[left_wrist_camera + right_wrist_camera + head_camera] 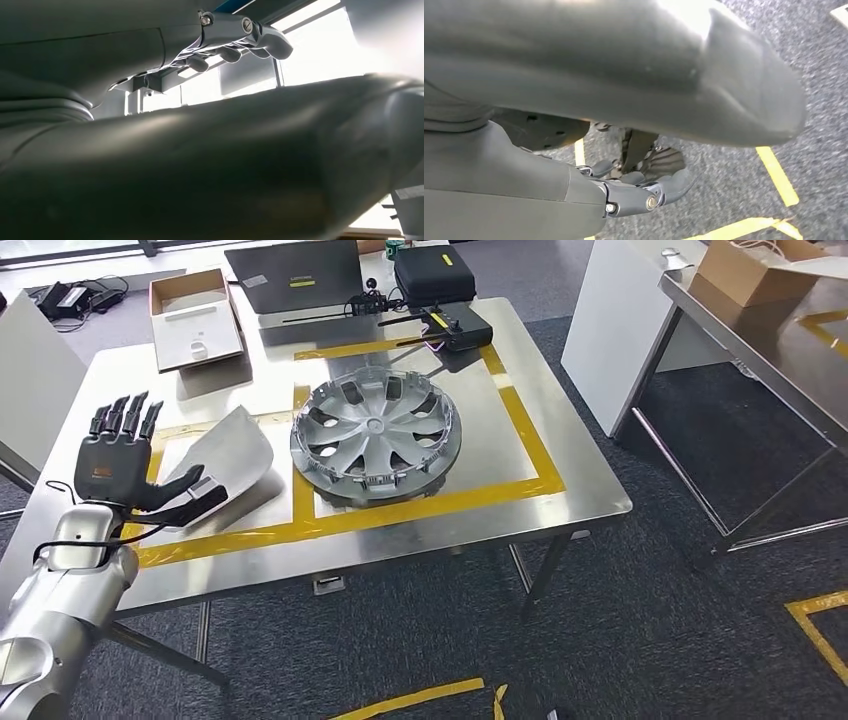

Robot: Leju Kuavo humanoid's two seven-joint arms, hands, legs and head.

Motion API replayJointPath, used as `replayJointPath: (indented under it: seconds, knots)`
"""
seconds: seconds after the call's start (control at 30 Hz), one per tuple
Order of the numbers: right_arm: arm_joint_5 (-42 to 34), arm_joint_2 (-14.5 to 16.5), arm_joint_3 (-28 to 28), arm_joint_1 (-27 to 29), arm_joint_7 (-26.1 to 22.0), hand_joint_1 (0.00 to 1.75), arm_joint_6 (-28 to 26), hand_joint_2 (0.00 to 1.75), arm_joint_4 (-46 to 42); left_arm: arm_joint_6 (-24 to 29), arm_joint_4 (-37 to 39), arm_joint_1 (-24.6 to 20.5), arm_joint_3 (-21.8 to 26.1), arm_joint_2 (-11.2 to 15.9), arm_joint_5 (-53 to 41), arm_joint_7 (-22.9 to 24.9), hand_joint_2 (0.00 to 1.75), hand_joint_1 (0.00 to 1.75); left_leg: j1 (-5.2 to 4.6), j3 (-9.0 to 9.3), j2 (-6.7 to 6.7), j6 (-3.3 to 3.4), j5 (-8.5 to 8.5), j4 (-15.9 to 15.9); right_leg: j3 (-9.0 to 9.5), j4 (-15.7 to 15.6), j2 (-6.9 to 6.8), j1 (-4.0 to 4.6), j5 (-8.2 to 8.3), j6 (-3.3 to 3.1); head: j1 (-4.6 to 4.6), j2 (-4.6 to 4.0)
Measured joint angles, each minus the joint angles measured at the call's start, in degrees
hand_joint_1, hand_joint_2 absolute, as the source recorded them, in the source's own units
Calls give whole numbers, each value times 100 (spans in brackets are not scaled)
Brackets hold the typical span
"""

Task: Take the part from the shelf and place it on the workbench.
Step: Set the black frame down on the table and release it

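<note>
The part, a curved grey sheet-metal panel (236, 453), lies on the steel workbench (565, 478) inside the left yellow-taped zone. My left hand (121, 462) hovers at the panel's near-left edge with its fingers (125, 416) spread upward. The thumb reaches over the panel's corner and grips nothing. In the left wrist view the thumb (210, 160) and the straightened fingers (235, 47) stand apart against bright windows. My right hand (629, 190) hangs low over grey carpet, its fingers loosely curved with nothing in them.
A silver hubcap (376, 436) fills the taped zone to the right of the panel. At the bench's back stand a cardboard box (195, 316), a black case (434, 275) and a small black device (457, 334). A second steel table (770, 355) with a box (752, 270) stands to the right.
</note>
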Motion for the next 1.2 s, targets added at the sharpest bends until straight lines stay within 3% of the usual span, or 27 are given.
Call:
replayJointPath:
  seconds: [0.03, 0.1, 0.17, 0.23, 0.27, 0.3, 0.33, 0.4, 0.43, 0.47, 0.5, 0.53, 0.57, 0.63, 0.67, 0.73, 0.8, 0.83, 0.9, 0.93, 0.97, 1.0, 1.07, 1.13, 1.2]
  knots:
    - [-6, 0, 0, 0, -2, 0, -3, 0, 0, -11, 1, -3, -2, -3, 0, 11, 0, 0, -12, 238, 0, 28, 132, -279, -58, 6, 1, 8, 46, 8, 1, 0]
    - [-18, 3, 0, -2, -11, 0, -5, 0, 0, -25, -8, -26, -5, -6, 0, 30, 0, 0, -48, 761, -2, 91, 235, -1016, -143, 15, 2, 22, 131, 47, 5, 0]
    - [-24, 6, -1, -2, -20, 0, -8, 0, 0, -25, -15, -55, -8, -1, 1, 37, 0, 0, -90, 970, -9, 146, 207, -1389, -175, 9, 2, 25, 219, 112, 3, 0]
    - [-24, 6, -2, 2, -20, 0, -14, 0, 0, -23, -11, -69, -8, 5, 2, 34, 0, 0, -99, 925, -10, 218, 284, -1422, -189, -18, 6, 20, 295, 190, -7, 0]
    - [-24, 5, -4, 4, -19, 0, -18, 0, 0, -20, -8, -74, -8, 5, 2, 32, 0, 0, -90, 892, -4, 264, 336, -1433, -217, 4, 6, 15, 259, 226, -8, 0]
    - [-23, 5, -5, 7, -19, 0, -22, 0, 0, -14, -5, -75, -8, 4, 3, 29, 0, 0, -75, 847, 5, 310, 398, -1450, -274, 113, 4, 11, 122, 259, -2, 0]
    - [-22, 4, -6, 7, -20, 0, -26, 0, 0, -5, -3, -72, -8, 5, 3, 30, 0, 0, -62, 786, 14, 346, 466, -1463, -366, 347, -1, 2, -114, 286, 6, 0]
    - [-19, 4, -7, 6, -22, 0, -28, 0, 0, 14, 4, -54, -8, 16, 5, 32, 0, 0, -63, 629, 23, 381, 592, -1458, -586, 1073, -12, -16, -647, 330, 17, 0]
    - [-16, 4, -7, 6, -22, 0, -28, 0, 0, 20, 10, -38, -8, 22, 6, 33, 0, 0, -63, 545, 24, 380, 652, -1450, -652, 1404, -15, -20, -790, 346, 19, 0]
    - [-14, 4, -7, 5, -21, 0, -28, 0, 0, 23, 15, -19, -8, 30, 7, 34, 0, 0, -64, 464, 25, 374, 709, -1440, -640, 1581, -16, -21, -803, 353, 19, 0]
    - [-12, 4, -7, 4, -20, 0, -28, 0, 0, 23, 18, -1, -8, 37, 7, 36, 0, 0, -64, 383, 26, 364, 765, -1430, -529, 1565, -17, -21, -711, 350, 19, 0]
    - [-10, 4, -7, 1, -19, 0, -28, 0, 0, 23, 20, 14, -8, 44, 7, 38, 0, 0, -64, 307, 25, 350, 818, -1420, -314, 1349, -18, -19, -574, 336, 20, 0]
    - [-8, 4, -7, -8, -18, 0, -27, 0, 0, 23, 17, 21, -8, 53, 7, 39, 0, 0, -63, 243, 25, 332, 872, -1408, -11, 970, -18, -14, -488, 307, 20, 0]
    - [-4, 5, -7, -28, -18, 0, -25, 0, -1, 21, 9, 21, -8, 79, 7, 37, 0, 0, -69, 158, 29, 273, 973, -1402, 501, 228, -15, 19, -487, 229, 16, 0]
    - [-4, 5, -8, -36, -17, 0, -22, 0, -1, 19, 7, 17, -8, 89, 7, 35, 0, 0, -68, 143, 32, 237, 1021, -1410, 625, 16, -12, 36, -528, 190, 17, 0]
    - [-4, 7, -9, -37, -17, 0, -17, 0, 0, 1, 11, 15, -8, 99, 7, 30, 0, 0, -61, 139, 35, 160, 1120, -1460, 612, -66, -11, 55, -473, 116, 17, 0]
    - [-4, 8, -9, -41, -16, 0, -17, 0, 0, -21, 22, 16, -8, 117, 7, 22, 0, 0, -51, 78, 24, 102, 1006, -1392, 537, -116, -27, 39, -345, 39, 14, 0]
    - [-4, 9, -9, -43, -16, 0, -18, 0, 0, -28, 26, 15, -8, 132, 7, 19, 0, 0, -50, 6, 20, 80, 792, -1213, 476, -139, -34, 23, -266, 4, 2, 0]
    - [-6, 9, -10, -47, -17, 0, -16, 0, 1, -32, 35, 13, -9, 149, 6, 5, 0, 0, -43, -177, 15, 48, 206, -551, 316, -144, -38, 20, -130, -35, -21, 0]
    - [-6, 9, -10, -45, -16, 0, -15, 0, 1, -33, 43, 16, -10, 152, 6, 0, 0, 0, -42, -244, 15, 32, 12, -187, 228, -141, -39, 21, -63, -36, -27, 0]
    - [-7, 9, -10, -43, -16, 0, -14, 0, 1, -37, 52, 20, -10, 152, 6, -5, 0, 0, -40, -247, 15, 21, -47, 69, 138, -138, -41, 21, 5, -31, -27, 0]
    - [-7, 9, -11, -41, -16, 0, -13, 0, 2, -43, 61, 24, -10, 152, 6, -7, 0, 0, -36, -166, 16, 14, 22, 155, 47, -133, -42, 17, 73, -20, -28, 0]
    - [-7, 10, -11, -42, -17, 0, -12, 0, 1, -59, 68, 20, -10, 151, 7, -4, 0, 0, -25, 293, 17, 5, 302, -262, -118, -112, -43, 3, 199, 19, -30, 0]
    - [-6, 11, -11, -43, -19, 0, -11, 0, 1, -68, 63, 7, -10, 145, 7, 3, 0, 0, -38, 875, 8, 27, 283, -1028, -230, -78, -39, 6, 302, 85, -31, 0]
    - [-6, 12, -11, -42, -20, 0, -10, 0, 0, -72, 62, 1, -10, 139, 6, 14, 0, 0, -67, 1087, -7, 103, 146, -1417, -270, -69, -34, 16, 401, 158, -32, 0]
